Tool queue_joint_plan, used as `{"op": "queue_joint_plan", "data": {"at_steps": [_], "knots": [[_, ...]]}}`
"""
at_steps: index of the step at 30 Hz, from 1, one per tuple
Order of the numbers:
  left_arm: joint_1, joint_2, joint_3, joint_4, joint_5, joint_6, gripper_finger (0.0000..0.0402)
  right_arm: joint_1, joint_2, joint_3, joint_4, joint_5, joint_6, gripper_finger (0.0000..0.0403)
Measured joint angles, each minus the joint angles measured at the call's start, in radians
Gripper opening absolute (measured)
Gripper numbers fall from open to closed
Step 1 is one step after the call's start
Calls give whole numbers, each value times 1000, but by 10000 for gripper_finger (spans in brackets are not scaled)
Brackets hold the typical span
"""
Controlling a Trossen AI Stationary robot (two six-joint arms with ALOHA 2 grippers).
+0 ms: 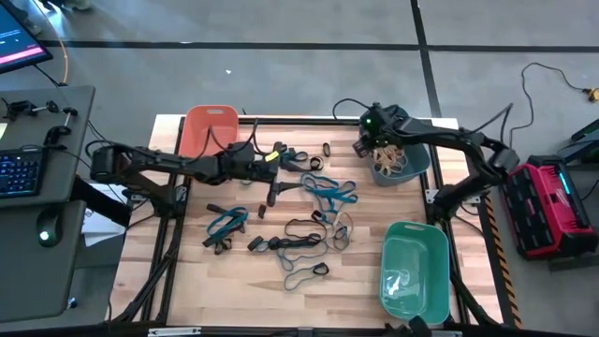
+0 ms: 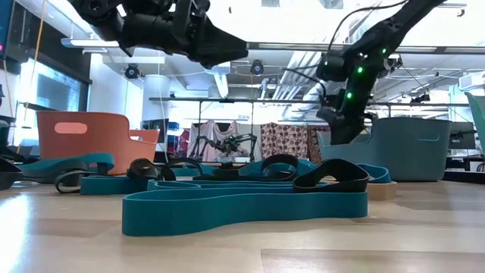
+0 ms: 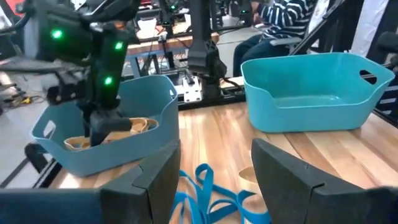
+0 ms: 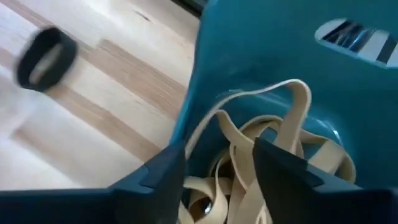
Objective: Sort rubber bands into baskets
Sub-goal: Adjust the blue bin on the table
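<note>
Rubber bands (image 1: 318, 213) strewn between three baskets (image 1: 414, 271): orange, teal, green.

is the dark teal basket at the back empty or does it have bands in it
Not empty. The dark teal basket holds a pile of tan rubber bands, seen in both wrist views, with the right gripper over them, fingers apart.
</note>
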Motion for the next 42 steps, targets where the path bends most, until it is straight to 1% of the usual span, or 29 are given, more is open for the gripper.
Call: {"op": "queue_joint_plan", "data": {"at_steps": [3, 5, 6, 8, 11, 12, 13, 16, 20, 25, 27, 30, 34, 40, 42], "knots": [[0, -8, -8, 1, -13, 1, 191, 10, -61, 0, -38, 2, 6, 186], [0, -12, -16, -8, -14, 1, 191, 17, -109, 0, -100, 5, 7, 173], [0, -13, -16, -8, -14, 0, 191, 22, -136, 1, -142, 17, 14, 160], [-1, -18, -24, -8, -15, 1, 190, 34, -184, 1, -245, 56, 48, 121], [-1, -18, -28, -7, -15, 1, 185, 58, -260, 1, -381, 94, 104, 40], [-1, -18, -28, -8, -14, 1, 182, 68, -285, 1, -419, 103, 124, 21], [-1, -18, -28, -6, -15, 2, 179, 78, -311, 1, -455, 114, 145, 12], [-1, -18, -28, -5, -15, 2, 170, 95, -375, 1, -598, 161, 239, 19], [-1, -18, -28, -5, -14, 2, 161, 93, -426, 1, -807, 241, 361, 3], [-1, -18, -28, -5, -15, 2, 155, 91, -448, 1, -912, 307, 457, 2], [-1, -18, -28, -6, -14, 0, 154, 73, -444, 1, -954, 321, 492, 1], [-1, -18, -28, -8, -15, -8, 154, 36, -439, 1, -992, 315, 507, 1], [-5, -18, -28, -8, -15, -8, 154, -1, -438, 1, -986, 287, 500, 0], [-20, -18, -28, -8, -15, -7, 154, -60, -438, 1, -957, 232, 410, 0], [-26, -18, -28, -8, -15, 0, 154, -72, -438, 1, -922, 183, 373, 0]]}}
